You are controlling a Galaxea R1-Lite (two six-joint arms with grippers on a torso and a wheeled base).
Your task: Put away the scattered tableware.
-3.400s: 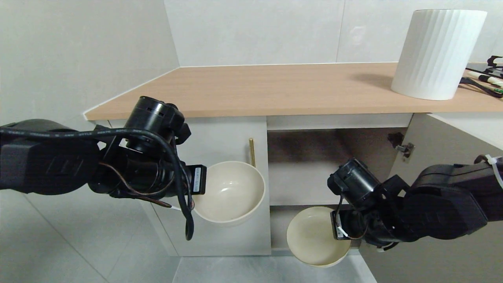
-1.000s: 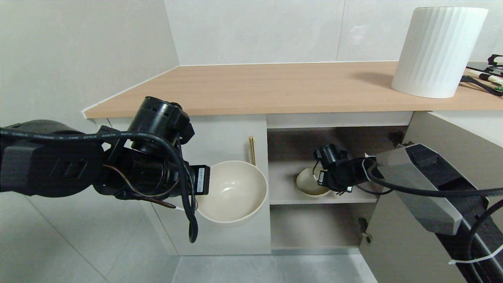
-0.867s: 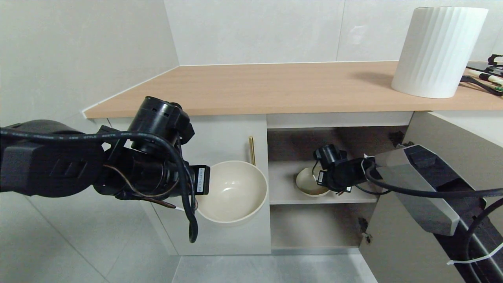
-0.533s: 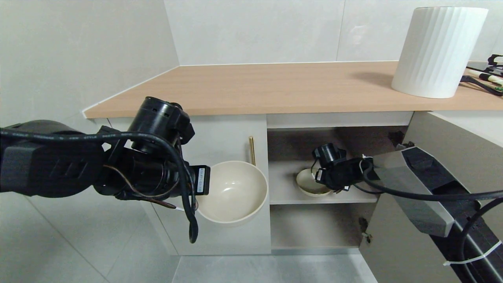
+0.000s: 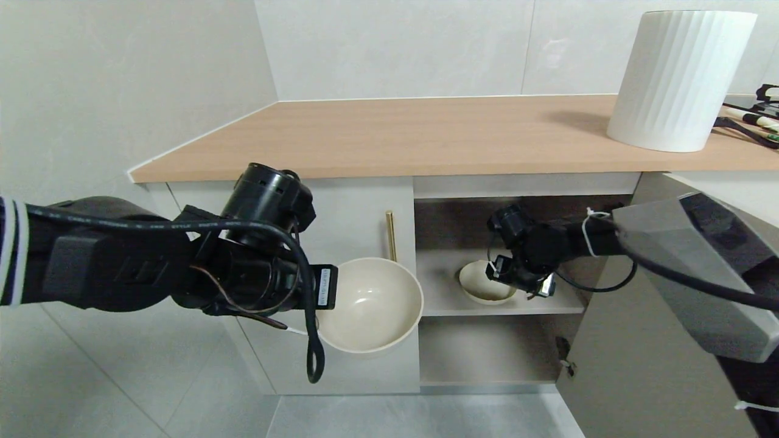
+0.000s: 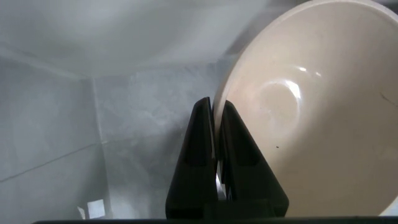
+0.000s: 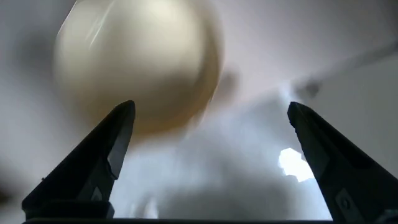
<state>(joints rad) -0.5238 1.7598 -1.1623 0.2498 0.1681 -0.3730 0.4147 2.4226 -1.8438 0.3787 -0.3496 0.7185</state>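
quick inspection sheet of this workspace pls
surface: wooden counter; cabinet shelf under it, right door open
job's things: large bowl held in front of the closed left door; small bowl resting on the shelf
clutter: white ribbed container and dark utensils at the counter's right end
grippers: left gripper shut on the large bowl's rim; right gripper open at the small bowl, not gripping it
cables: black cable looping under the left arm
surroundings: pale tiled wall, grey floor
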